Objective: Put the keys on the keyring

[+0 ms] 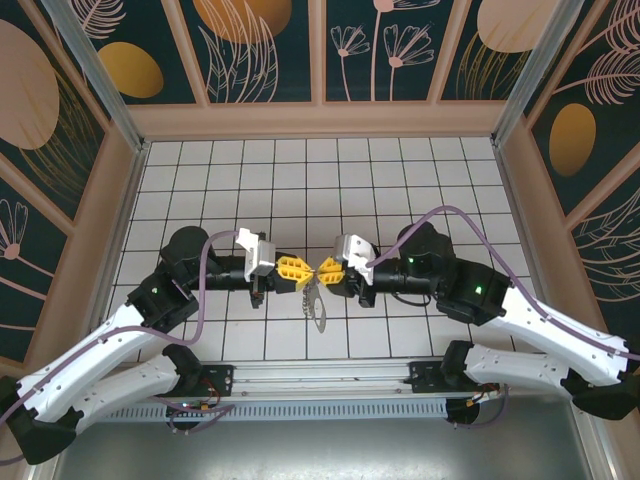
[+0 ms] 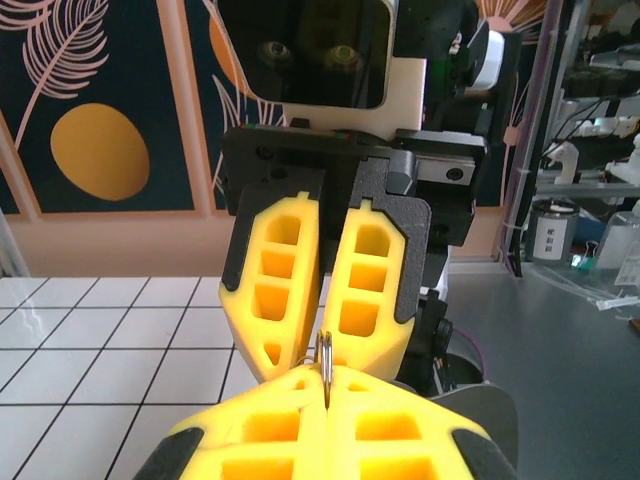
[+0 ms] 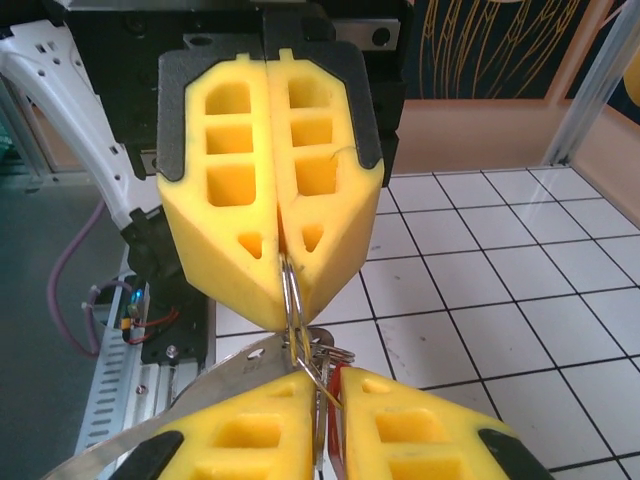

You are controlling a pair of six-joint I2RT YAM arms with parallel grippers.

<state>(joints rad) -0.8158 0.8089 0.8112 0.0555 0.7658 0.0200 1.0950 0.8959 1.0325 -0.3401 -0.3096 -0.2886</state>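
The left end effector (image 1: 291, 268) is pressed together on the keyring (image 3: 291, 300) wire. The right end effector (image 1: 327, 270), met tip to tip at its 3 o'clock, is narrowly parted around that wire; a grip cannot be told. The key (image 1: 315, 305) hangs at 6 o'clock. Threading is judged in hand; next the key must be worked along the coil. The white-tiled tabletop (image 1: 400, 180) is walled by leaf-patterned panels (image 1: 260, 50).

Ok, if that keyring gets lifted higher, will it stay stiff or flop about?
The keyring is thin wire pinched in the left gripper, so it probably flexes slightly. The key dangles beneath, so it will likely swing and slide along the wire.
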